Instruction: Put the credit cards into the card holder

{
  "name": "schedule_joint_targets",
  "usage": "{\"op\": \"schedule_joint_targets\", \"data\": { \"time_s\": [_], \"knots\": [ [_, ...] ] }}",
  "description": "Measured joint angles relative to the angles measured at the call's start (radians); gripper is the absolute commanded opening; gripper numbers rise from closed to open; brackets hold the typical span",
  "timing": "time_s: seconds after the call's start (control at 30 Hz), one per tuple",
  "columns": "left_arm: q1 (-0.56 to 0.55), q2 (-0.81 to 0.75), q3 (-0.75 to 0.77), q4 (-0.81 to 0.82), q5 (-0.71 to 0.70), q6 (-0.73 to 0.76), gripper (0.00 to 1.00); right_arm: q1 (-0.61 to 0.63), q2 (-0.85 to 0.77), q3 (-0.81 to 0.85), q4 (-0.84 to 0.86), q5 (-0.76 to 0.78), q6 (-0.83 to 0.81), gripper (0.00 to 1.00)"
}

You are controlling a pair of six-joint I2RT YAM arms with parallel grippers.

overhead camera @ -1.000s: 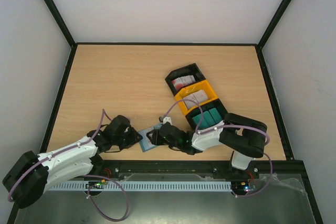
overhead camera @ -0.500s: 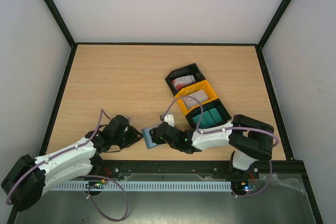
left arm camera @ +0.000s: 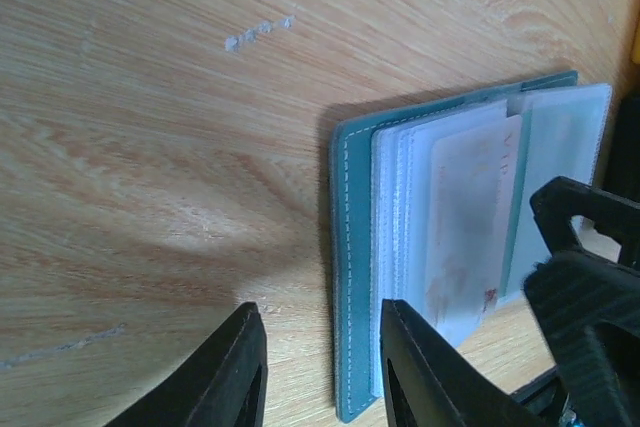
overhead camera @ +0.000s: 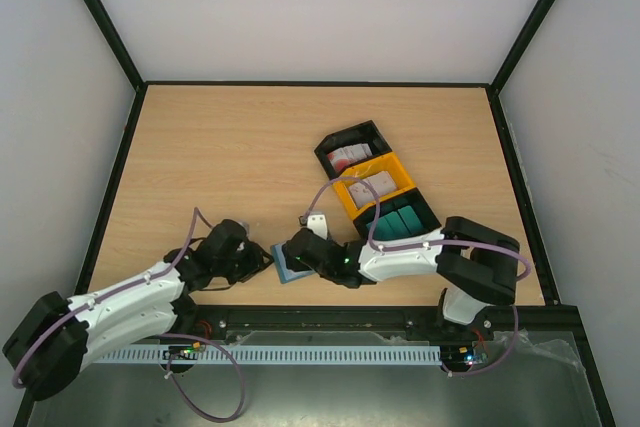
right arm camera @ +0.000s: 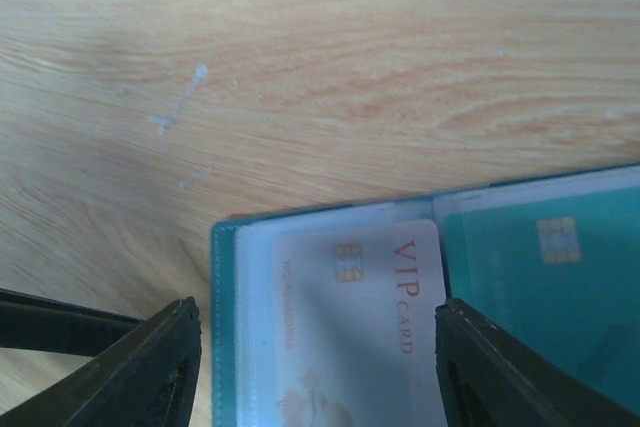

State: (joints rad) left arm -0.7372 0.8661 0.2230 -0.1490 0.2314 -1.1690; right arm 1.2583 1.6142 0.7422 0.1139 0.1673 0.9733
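The card holder [left arm camera: 350,277] lies open on the table, teal cover down, clear sleeves up. A white credit card [right arm camera: 350,337] with red "VIP CARD" print and a chip sits inside its left sleeve; a teal card [right arm camera: 545,277] shows in the sleeve beside it. My left gripper [left arm camera: 325,372] stands open astride the holder's near cover edge, one finger over bare wood, the other over the sleeves. Directly above the holder, my right gripper [right arm camera: 320,367] is wide open, a finger on either side of the VIP card. From above, the holder [overhead camera: 288,269] lies between both grippers.
A three-bin tray stands diagonally right of centre: a black bin [overhead camera: 326,149] with white-and-red cards, a yellow bin [overhead camera: 347,197] with pale cards, a dark-green bin [overhead camera: 425,215] with teal items. The table's front rail runs close behind both grippers.
My right gripper has opened wide and slid left over the holder. The left gripper's jaws have parted a little. The holder now lies flat.
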Motion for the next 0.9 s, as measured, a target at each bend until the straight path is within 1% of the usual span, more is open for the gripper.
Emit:
{"op": "schedule_joint_targets", "data": {
  "time_s": [0.2, 0.47, 0.67, 0.9],
  "knots": [
    [-0.011, 0.051, 0.001, 0.014, 0.002, 0.011, 0.31, 0.000, 0.069, 0.019, -0.026, -0.026, 0.007, 0.63],
    [-0.027, 0.090, 0.006, 0.053, 0.003, 0.014, 0.29, 0.000, 0.063, 0.029, -0.035, -0.035, 0.007, 0.64],
    [-0.028, 0.097, 0.008, 0.059, 0.003, 0.014, 0.28, 0.000, 0.022, 0.029, -0.050, -0.005, 0.013, 0.65],
    [-0.030, 0.098, 0.008, 0.059, -0.002, 0.014, 0.27, 0.000, 0.042, 0.031, -0.080, -0.003, 0.021, 0.65]
  ]
}}
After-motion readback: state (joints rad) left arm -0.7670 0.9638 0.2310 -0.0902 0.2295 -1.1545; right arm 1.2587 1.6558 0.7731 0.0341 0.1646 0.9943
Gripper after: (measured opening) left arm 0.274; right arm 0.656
